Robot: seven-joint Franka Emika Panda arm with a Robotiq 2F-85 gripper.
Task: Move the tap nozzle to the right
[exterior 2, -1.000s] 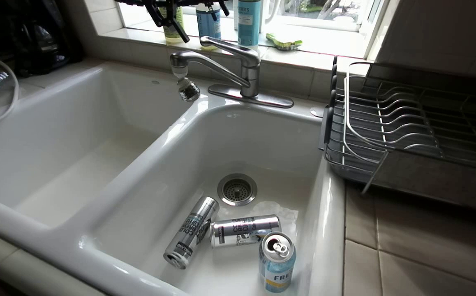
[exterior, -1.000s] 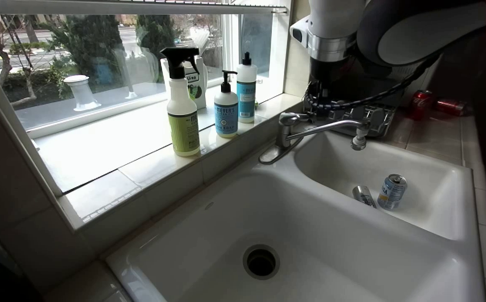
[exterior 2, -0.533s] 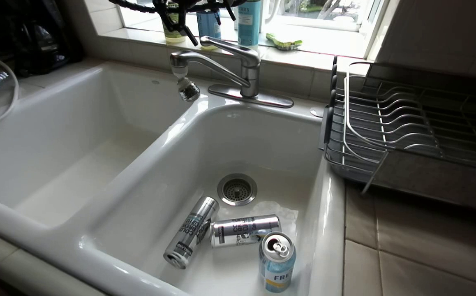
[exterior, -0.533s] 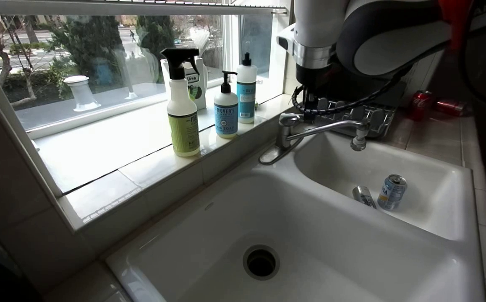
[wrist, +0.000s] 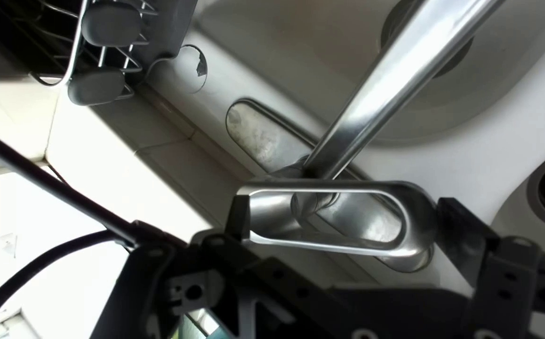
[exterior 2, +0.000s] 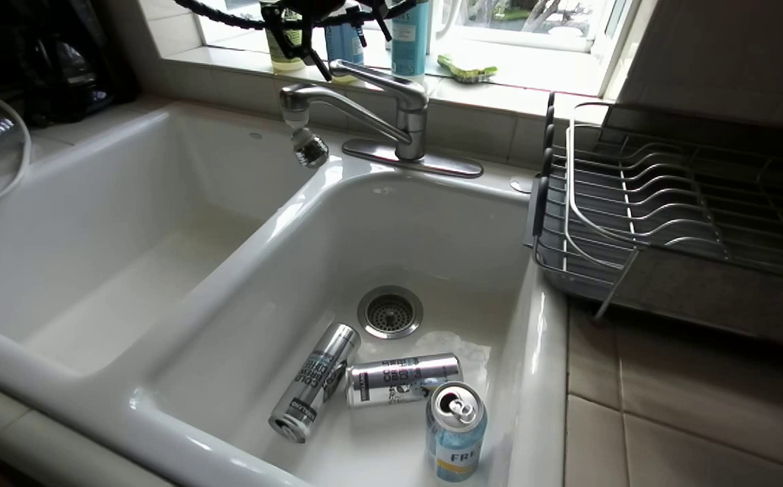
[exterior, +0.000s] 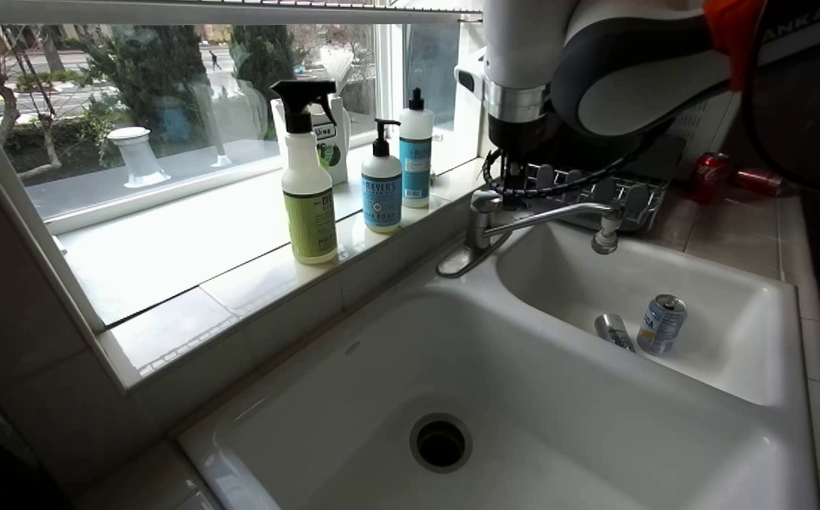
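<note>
The tap's silver spout, with its nozzle (exterior: 605, 239), shows in both exterior views, the nozzle (exterior 2: 310, 147) hanging by the divider between the two basins. In the wrist view the spout (wrist: 395, 84) runs to the upper right. The looped tap handle (wrist: 422, 219) lies above the tap base; in an exterior view the handle (exterior 2: 385, 79) points the same way as the spout. My gripper (wrist: 343, 209) is open and empty, its fingers wide apart at either end of the handle in the wrist view. I cannot tell whether they touch it. In an exterior view the gripper (exterior 2: 358, 55) is above the handle.
A dish rack (exterior 2: 635, 230) stands beside the sink. Soap bottles (exterior: 382, 188) and a spray bottle (exterior: 311, 205) stand on the window sill. Three cans, one upright (exterior 2: 456, 433), are in the smaller basin. Red cans (exterior: 709, 177) are on the counter beyond.
The arm has moved left and down in an exterior view. In an exterior view the open gripper has come down and slightly right, closer to the handle. The tap has not moved.
</note>
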